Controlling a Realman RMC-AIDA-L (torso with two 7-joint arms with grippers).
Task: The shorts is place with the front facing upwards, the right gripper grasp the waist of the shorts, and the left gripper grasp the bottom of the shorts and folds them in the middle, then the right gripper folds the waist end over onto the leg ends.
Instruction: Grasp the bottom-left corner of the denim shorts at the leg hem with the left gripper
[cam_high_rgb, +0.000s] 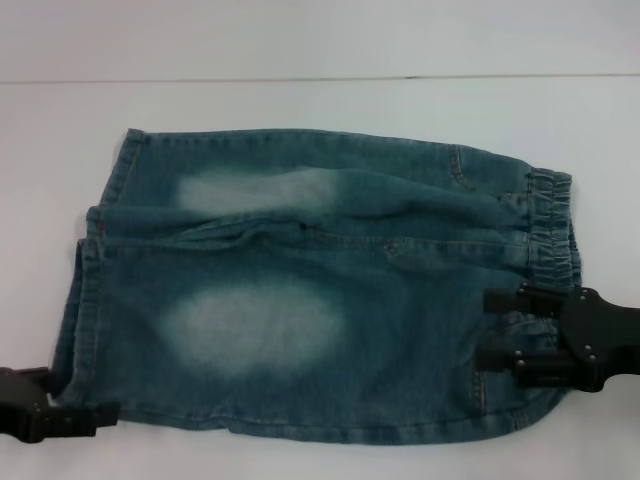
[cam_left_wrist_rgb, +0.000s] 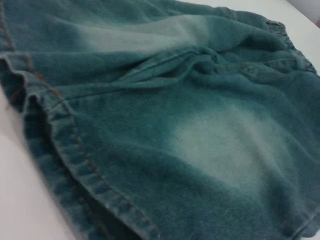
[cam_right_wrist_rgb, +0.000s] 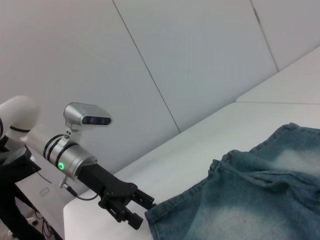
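The blue denim shorts (cam_high_rgb: 300, 290) lie flat on the white table, front up, with the elastic waist (cam_high_rgb: 550, 225) to the right and the leg hems (cam_high_rgb: 85, 290) to the left. My right gripper (cam_high_rgb: 487, 328) is open over the near part of the waist, both fingers over the top of the waistband. My left gripper (cam_high_rgb: 95, 418) sits at the near left corner of the leg hem. In the right wrist view the left gripper (cam_right_wrist_rgb: 141, 212) is open right at that hem corner (cam_right_wrist_rgb: 152, 220). The left wrist view shows much of the shorts (cam_left_wrist_rgb: 75, 150) up close.
The white table (cam_high_rgb: 300, 100) stretches beyond the shorts to a seam line at the back. A white wall (cam_right_wrist_rgb: 175, 60) stands behind the left arm (cam_right_wrist_rgb: 75, 160). Bare tabletop lies along the near edge under the shorts.
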